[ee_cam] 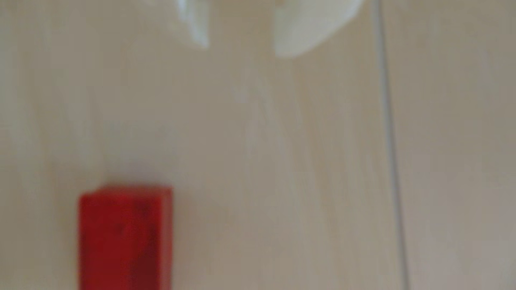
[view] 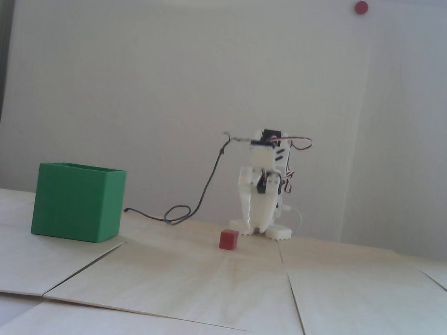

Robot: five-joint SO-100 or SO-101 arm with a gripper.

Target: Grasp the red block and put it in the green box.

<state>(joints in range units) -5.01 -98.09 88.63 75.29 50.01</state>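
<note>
Just in front of the white arm's base [view: 259,222] in the fixed view, the small solid red block [view: 228,240] sits flat on the pale wooden table [view: 196,283], a little to the left of the base's middle and close to it but not touching. From that block, the large green plastic box with thin smooth walls [view: 78,202] stands well apart to the left, also on the table, its open top upward. A thin dark cable [view: 179,212] loops across the table between the box and the block and rises toward the top of the folded arm.

Seen in the wrist view, the red block [ee_cam: 125,237] lies at the lower left, cut off by the bottom edge, while the white gripper [ee_cam: 243,50] enters from the top edge. The block is well below the fingertips and to their left, not between them. One narrow white fingertip [ee_cam: 199,30] shows to the left and a broader rounded one [ee_cam: 304,30] to the right, with bare table visible in the gap, so the jaws stand apart and hold nothing. Neither finger touches the block. This view is blurred, so whether the tips rest on the table cannot be told. A thin seam [ee_cam: 391,145] between table boards runs down the picture to the right of the block.
</note>
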